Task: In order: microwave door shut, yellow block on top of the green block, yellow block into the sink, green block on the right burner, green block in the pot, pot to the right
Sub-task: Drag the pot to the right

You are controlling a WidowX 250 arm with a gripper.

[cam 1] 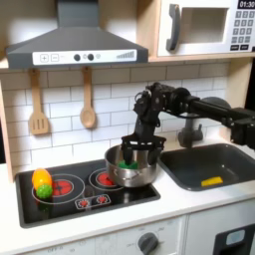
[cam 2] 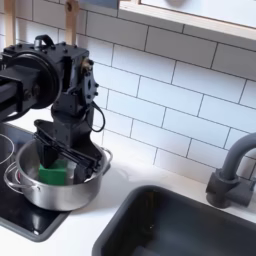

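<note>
One gripper [cam 2: 62, 158] is reaching into one pot [cam 1: 132, 175], jaws spread wide with one finger over one green block [cam 2: 53, 175] without clamping it. One yellow block [cam 1: 211, 181] is lying in the sink [cam 1: 189, 167], at the pot's three o'clock.

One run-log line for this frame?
microwave door shut | yellow block in sink | green block in pot | gripper over pot

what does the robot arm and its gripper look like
The arm is matte black throughout, built of boxy, blocky segments joined at chunky joints. Black cables run along the links near the wrist in the second exterior view. The gripper is also black, with two flat, narrow fingers. No markings are legible.
</note>
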